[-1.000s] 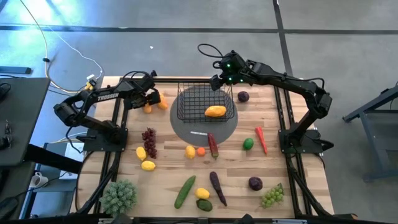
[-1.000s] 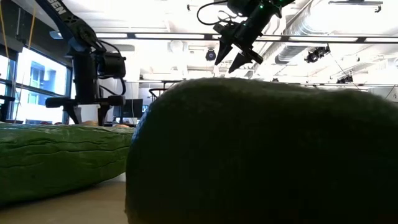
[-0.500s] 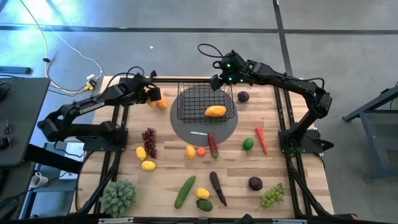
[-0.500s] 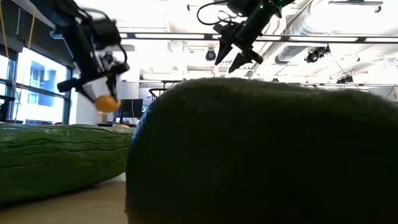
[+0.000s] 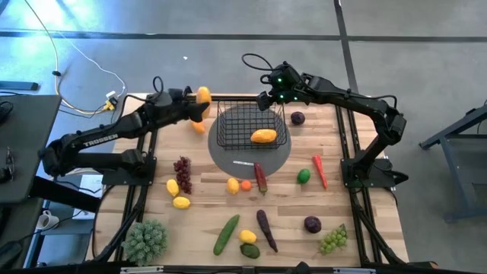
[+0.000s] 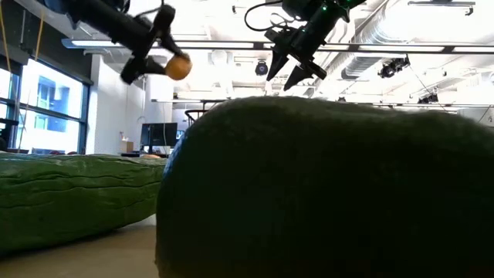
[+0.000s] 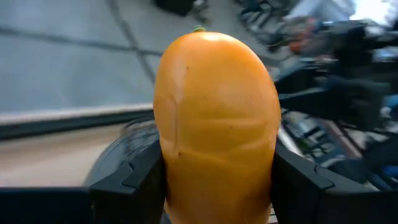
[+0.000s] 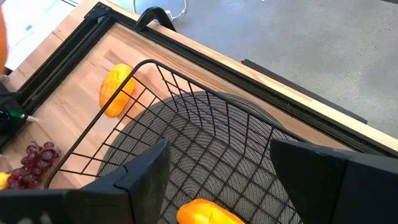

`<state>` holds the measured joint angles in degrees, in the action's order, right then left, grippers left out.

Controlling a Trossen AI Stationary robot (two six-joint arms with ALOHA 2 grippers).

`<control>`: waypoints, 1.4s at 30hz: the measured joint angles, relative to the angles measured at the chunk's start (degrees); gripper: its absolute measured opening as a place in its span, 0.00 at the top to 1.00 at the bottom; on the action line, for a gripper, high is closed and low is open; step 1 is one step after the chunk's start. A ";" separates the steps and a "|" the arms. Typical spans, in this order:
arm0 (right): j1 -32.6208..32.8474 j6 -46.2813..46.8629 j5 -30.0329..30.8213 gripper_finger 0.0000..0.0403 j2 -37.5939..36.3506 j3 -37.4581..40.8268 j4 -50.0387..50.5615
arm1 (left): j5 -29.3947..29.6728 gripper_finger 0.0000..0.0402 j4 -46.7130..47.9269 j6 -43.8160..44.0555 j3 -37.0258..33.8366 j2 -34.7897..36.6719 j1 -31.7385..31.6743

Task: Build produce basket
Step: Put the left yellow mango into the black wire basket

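My left gripper point(image 5: 199, 99) is raised above the table's far left part, left of the basket, shut on an orange-yellow fruit point(image 5: 203, 95); the low view shows the fruit point(image 6: 177, 67) high in the air. The black wire basket point(image 5: 228, 116) stands on a grey round disc point(image 5: 251, 161) and holds one orange-yellow fruit point(image 5: 263, 137). My right gripper point(image 5: 268, 100) hangs open over the basket's far right corner, touching nothing; its wrist view looks down into the basket point(image 8: 186, 106). A second orange-yellow fruit point(image 5: 198, 127) lies on the table left of the basket. My left gripper pinches the orange-yellow fruit point(image 7: 214, 124) between its two fingers point(image 7: 140, 180), one on each side of its lower half point(image 7: 214, 193). The fingers come nearly level from the table's left. The fruit is lifted clear, and most of it sticks out past the fingertips.
On the near half lie purple grapes point(image 5: 183, 173), lemons point(image 5: 181, 202), a cucumber point(image 5: 226, 234), an eggplant point(image 5: 266, 230), a red chili point(image 5: 320, 170), a lime point(image 5: 303, 176), a plum and green grapes point(image 5: 332, 239). A dark green fruit point(image 6: 324, 193) fills most of the low view.
My left gripper, down among the two orange-yellow fruits at the far left a second ago, has risen with one of them and swung toward the basket and the far edge. That fruit is lifted clear; the other has stayed on the table.
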<state>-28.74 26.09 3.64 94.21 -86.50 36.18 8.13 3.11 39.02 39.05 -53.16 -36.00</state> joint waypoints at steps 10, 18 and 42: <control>-0.01 0.00 0.02 0.36 0.00 0.00 0.00 | -0.22 0.48 -13.32 -8.86 0.00 -4.71 6.19; 0.00 0.00 0.01 0.36 0.00 -0.01 -0.01 | -0.08 0.48 -14.95 -17.00 4.14 -11.06 9.86; -0.01 0.00 0.02 0.36 -0.02 0.00 -0.02 | -0.54 0.45 -13.00 -26.83 14.12 -29.21 12.93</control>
<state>-28.75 26.09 3.66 94.20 -86.50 36.16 7.59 -9.89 12.19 53.17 -82.37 -23.07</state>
